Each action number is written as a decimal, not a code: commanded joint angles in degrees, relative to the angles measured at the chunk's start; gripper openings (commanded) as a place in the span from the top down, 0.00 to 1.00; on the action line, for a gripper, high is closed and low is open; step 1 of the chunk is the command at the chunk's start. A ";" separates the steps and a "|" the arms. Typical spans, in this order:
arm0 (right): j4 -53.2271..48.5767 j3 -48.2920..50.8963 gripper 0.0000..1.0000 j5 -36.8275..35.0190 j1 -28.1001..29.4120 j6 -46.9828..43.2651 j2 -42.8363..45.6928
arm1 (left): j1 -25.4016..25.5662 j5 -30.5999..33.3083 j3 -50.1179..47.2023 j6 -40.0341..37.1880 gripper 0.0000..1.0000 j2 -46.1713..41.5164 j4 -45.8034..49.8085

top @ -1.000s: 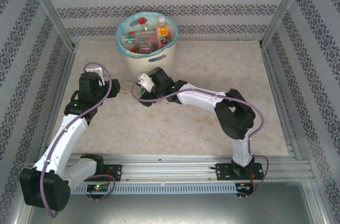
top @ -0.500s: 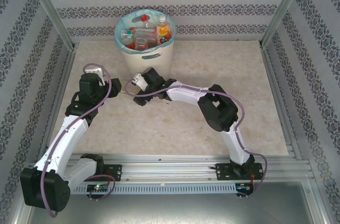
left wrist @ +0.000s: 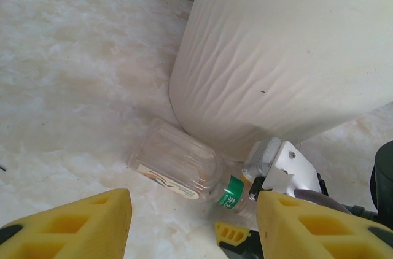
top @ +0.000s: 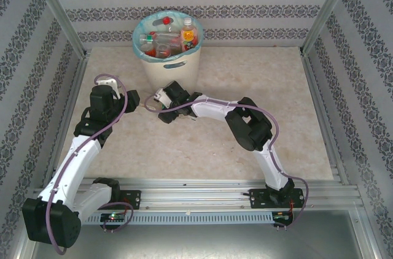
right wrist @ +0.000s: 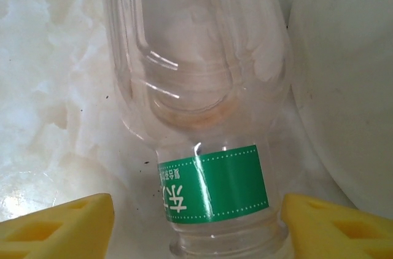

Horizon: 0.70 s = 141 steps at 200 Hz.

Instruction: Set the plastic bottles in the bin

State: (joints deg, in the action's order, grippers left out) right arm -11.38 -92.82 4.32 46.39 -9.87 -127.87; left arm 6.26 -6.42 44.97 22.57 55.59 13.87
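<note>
Right gripper (right wrist: 196, 234) down at table level, its 2 yellow pads (right wrist: 58, 225) astride the neck of 1 clear plastic bottle (right wrist: 196, 69). A gap shows between the left-hand pad and the neck. The other pad sits just beside it, contact unclear. Jaws about half wide, not clamped.

Clear bottle (left wrist: 178, 164) lies on its side on the marble-look table (top: 215, 161), against the foot of the bin (left wrist: 276, 56). Green band (left wrist: 231, 193) is around its neck, base pointing away from the right gripper (top: 156, 100).

Left gripper (left wrist: 193, 234) hangs above the table just left of the bottle, pads spread, nothing between them.

Bin (top: 184, 69) stands at the far side of the table, left of centre, lined with a light blue bag (top: 137, 47). Several bottles (top: 166, 41) are piled inside, with red caps and orange contents visible.
</note>
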 commanded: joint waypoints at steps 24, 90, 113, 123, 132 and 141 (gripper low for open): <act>-1.49 1.03 0.55 -1.19 1.09 0.42 1.12 | -0.10 1.44 0.29 -0.32 0.43 -1.56 -1.74; 2.47 14.46 0.70 0.38 4.15 0.86 15.15 | -0.13 4.19 2.28 -2.71 0.35 -6.33 -4.03; 4.45 22.17 0.73 3.84 5.62 0.86 22.50 | -0.08 -0.28 3.50 -5.80 0.28 -7.58 -4.91; 4.83 25.34 0.74 5.14 5.97 1.73 26.05 | -0.08 -2.70 4.55 -6.66 0.25 -7.75 -4.90; 5.19 28.13 0.74 6.50 5.99 2.75 29.49 | -0.11 -5.34 5.40 -7.48 0.22 -7.83 -5.02; 6.01 31.07 0.74 8.74 6.10 3.02 33.34 | -0.11 -8.75 6.64 -8.64 0.18 -7.65 -5.14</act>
State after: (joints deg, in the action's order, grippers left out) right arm -8.51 -67.77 7.29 52.38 -8.86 -102.65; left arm 6.26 -7.03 47.83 18.20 48.62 12.21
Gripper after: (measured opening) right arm 0.402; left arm 0.786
